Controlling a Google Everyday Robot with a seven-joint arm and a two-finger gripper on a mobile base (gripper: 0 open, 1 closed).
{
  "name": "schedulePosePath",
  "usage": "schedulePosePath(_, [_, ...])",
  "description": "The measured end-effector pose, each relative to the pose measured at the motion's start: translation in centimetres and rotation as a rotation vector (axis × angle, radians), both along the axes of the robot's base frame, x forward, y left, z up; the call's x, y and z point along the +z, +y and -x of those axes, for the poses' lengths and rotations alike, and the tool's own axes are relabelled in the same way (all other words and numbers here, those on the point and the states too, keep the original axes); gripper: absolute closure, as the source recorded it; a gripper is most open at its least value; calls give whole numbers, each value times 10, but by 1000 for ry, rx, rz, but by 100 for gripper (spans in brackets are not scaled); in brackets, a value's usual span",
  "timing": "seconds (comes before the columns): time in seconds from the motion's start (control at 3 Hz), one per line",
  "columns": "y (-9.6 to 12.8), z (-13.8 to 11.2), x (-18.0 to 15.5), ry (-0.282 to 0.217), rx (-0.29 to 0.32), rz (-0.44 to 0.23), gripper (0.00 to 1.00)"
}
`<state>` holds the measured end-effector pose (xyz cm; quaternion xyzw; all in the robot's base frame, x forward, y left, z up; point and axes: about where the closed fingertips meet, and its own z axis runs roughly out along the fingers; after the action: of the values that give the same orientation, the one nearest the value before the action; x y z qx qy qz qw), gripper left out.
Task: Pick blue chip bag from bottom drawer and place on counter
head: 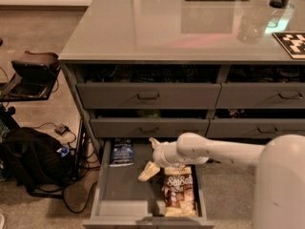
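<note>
You're holding the gripper (151, 156) over the open bottom drawer (125, 202), about midway across it. Its two pale fingers (148, 171) are standing spread wide, one pointing far and one pointing near, and they're gripping nothing.

The blue chip bag (122, 151) is lying flat on the drawer floor in the far left corner, tight to the left wall. Its far end is sitting right at the edge of the handled drawer (148, 127) above. It's lying to the left of the gripper, close by and lower down, and I'm judging the two as apart, not touching.

So I'm reading this as the reach, and here's how I'd be doing it. Be keeping those fingers as wide as they are now while you're sliding left. Be lining them up across the middle of the bag before you're dropping. A crinkly bag is going to slip and fold, so be coming down square on it rather than on its edge, and be closing gently.

The left wall and the drawer front above are leaving you little room, so be watching both. The brown Sea Salt bags (178, 194) are sitting on the near right, under the arm, so be steering away from them. The counter (157, 23) is waiting well above
</note>
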<state>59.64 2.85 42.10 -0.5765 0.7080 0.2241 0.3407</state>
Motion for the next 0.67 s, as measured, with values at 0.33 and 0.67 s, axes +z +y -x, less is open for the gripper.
schedulePosePath(0.33, [18,-23,-47,-30,-13,32,0])
schedulePosePath(0.67, [32,-43,-92,-40,-25,57,0])
